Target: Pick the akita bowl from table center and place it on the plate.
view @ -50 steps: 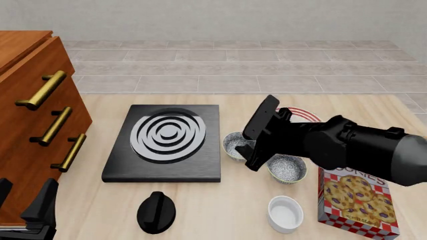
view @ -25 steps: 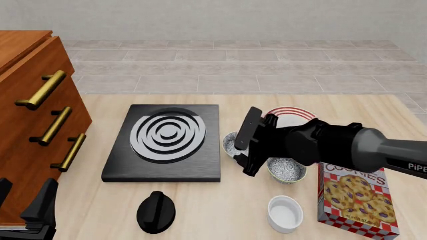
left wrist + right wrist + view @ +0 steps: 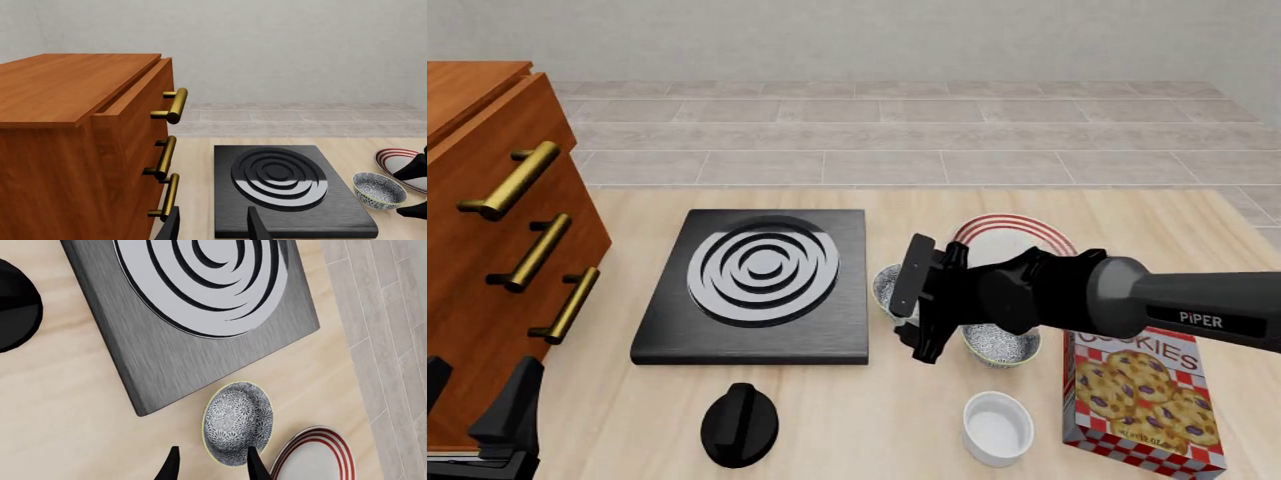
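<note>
Bowl: I see the akita bowl (image 3: 893, 290) on the tabletop (image 3: 868, 420), just beside the stove (image 3: 755, 285) at its 3 o'clock, partly hidden by my right arm.
Plate: the plate (image 3: 1009, 240) sits at the bowl's 1 o'clock, near it.
Right gripper: the right gripper (image 3: 209, 464) hangs over the bowl, fingers apart and straddling its rim, holding nothing.
Left gripper: the left gripper (image 3: 212, 225) is parted and empty, near the drawer cabinet (image 3: 80, 150).
Neighbours: a second speckled bowl (image 3: 1004, 340) and a white ramekin (image 3: 998, 428) stand at the bowl's 4 to 5 o'clock.
</note>
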